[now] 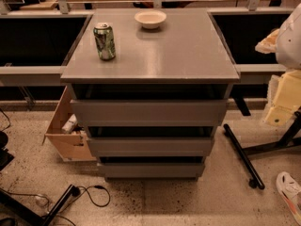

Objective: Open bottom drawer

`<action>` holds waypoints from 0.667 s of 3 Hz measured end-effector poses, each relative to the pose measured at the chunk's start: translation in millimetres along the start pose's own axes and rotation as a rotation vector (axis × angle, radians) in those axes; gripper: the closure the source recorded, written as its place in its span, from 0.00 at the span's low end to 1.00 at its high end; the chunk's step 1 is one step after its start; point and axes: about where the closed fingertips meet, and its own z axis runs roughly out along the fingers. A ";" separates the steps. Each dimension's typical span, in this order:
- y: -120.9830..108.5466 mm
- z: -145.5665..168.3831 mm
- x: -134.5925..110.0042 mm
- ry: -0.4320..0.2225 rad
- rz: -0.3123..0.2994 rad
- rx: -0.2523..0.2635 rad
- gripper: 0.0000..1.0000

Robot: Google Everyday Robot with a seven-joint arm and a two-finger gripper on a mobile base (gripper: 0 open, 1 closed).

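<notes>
Speckled floor carrying a grey cabinet with 3 stacked drawer fronts. The bottom drawer is the lowest front, just above the floor, beneath the 2 others. A tan cardboard box stands on the floor beside the cabinet's left side. On the worktop rest 1 white bowl at the rear and 1 upright green can nearer the left edge. The pincer is in view at the right edge, open.

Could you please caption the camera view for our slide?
Grey three-drawer cabinet, its flat grey bottom drawer shut, green drink can and white bowl on top; open gripper at the right edge of view.
</notes>
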 end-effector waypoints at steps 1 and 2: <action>0.1 -0.1 -1.7 -0.001 -0.002 0.009 0.00; 17.6 41.9 -2.3 -0.009 0.028 0.023 0.00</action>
